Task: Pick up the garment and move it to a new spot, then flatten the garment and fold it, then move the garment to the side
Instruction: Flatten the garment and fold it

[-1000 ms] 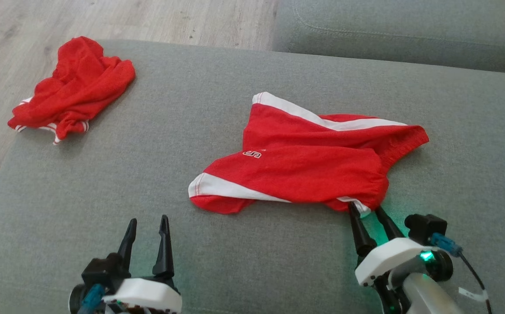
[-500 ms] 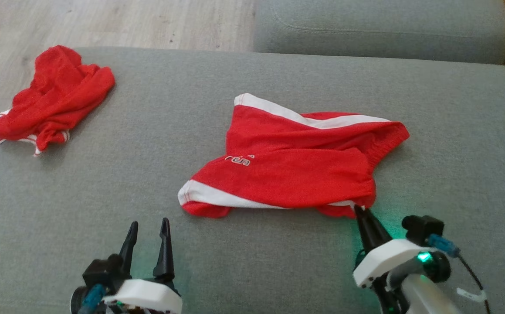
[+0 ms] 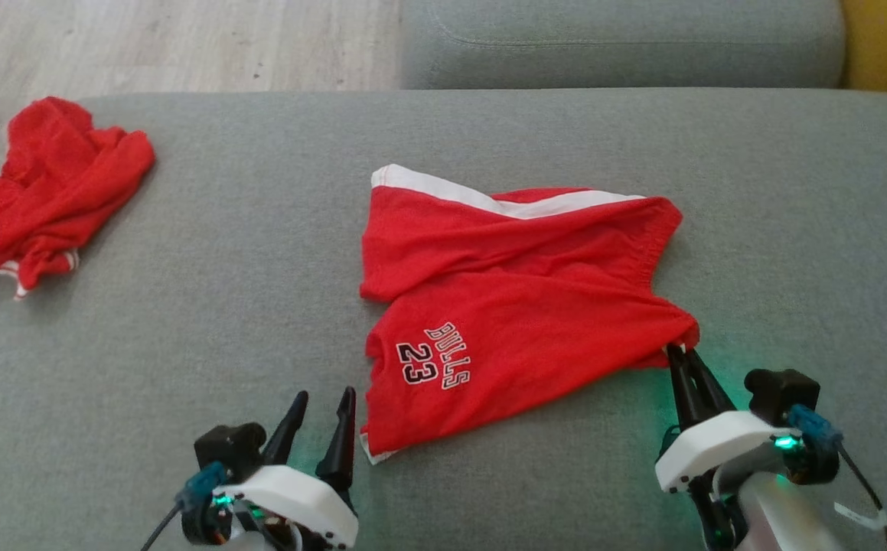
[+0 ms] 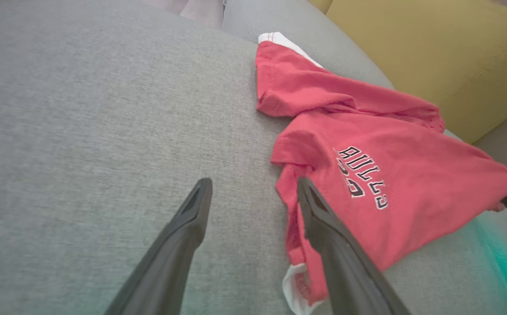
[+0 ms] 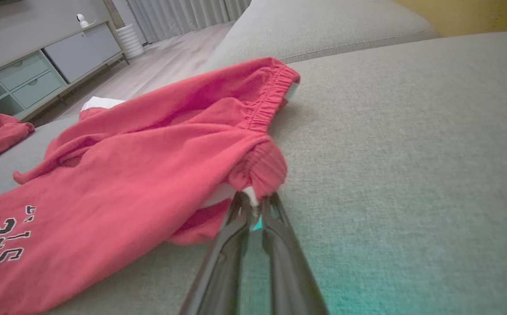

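Observation:
A pair of red shorts (image 3: 520, 306) with white trim and "BULLS 23" print lies rumpled on the grey sofa seat (image 3: 259, 252). My right gripper (image 3: 682, 353) is shut on the waistband corner of the shorts (image 5: 253, 175) at their near right end. My left gripper (image 3: 324, 398) stands open just left of the near leg hem, its right finger (image 4: 323, 223) beside the edge of the shorts (image 4: 380, 183) with nothing between the fingers.
A second crumpled red garment (image 3: 37, 199) lies at the far left edge of the seat. Another grey cushion (image 3: 619, 38) sits behind, a yellow cushion (image 4: 432, 57) to the right. Wooden floor (image 3: 167, 38) lies beyond the seat's far left.
The right gripper closed on the waistband corner and pulled it; the near leg flipped over toward me, showing the print. The head camera shifted right. The left gripper moved right, toward the hem.

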You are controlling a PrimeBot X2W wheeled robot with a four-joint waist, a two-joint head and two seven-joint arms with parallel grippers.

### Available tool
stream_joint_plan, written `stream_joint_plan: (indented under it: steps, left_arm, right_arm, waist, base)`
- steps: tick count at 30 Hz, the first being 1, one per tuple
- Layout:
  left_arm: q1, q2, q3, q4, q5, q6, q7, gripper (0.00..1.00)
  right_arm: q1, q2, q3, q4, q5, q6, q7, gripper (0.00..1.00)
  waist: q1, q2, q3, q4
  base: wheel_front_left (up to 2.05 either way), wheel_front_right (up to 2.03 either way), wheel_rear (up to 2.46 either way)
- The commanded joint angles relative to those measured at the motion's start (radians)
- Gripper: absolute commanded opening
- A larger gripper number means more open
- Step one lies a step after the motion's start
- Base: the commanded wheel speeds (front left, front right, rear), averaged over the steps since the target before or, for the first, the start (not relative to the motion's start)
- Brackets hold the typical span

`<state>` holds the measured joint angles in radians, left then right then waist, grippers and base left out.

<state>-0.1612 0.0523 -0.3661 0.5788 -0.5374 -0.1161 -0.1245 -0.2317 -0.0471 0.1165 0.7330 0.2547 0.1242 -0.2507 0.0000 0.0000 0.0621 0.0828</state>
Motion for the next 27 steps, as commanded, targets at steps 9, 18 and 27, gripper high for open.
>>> stream_joint_plan:
  steps: [9, 18, 27]
  left_arm:
    - [0.111, 0.059, -0.049, -0.162, -0.028, -0.013, -0.008, 1.00]
    - [0.103, 0.052, -0.129, -0.146, -0.012, -0.013, 0.029, 1.00]
    - [-0.006, 0.019, -0.159, 0.059, -0.014, -0.010, -0.010, 1.00]
  right_arm:
    - [-0.013, -0.003, 0.020, -0.046, 0.001, 0.007, -0.011, 0.00]
    - [-0.010, -0.003, 0.043, -0.050, 0.018, 0.007, -0.011, 0.00]
    - [-0.009, -0.003, 0.074, -0.044, 0.036, 0.007, -0.011, 0.00]
  waist:
    - [0.0000, 0.0000, 0.011, -0.016]
    - [0.0000, 0.0000, 0.008, -0.022]
    - [0.0000, 0.0000, 0.000, -0.053]
  base:
    - [0.00, 0.00, 0.00]
    - [0.00, 0.00, 0.00]
    - [0.00, 0.00, 0.00]
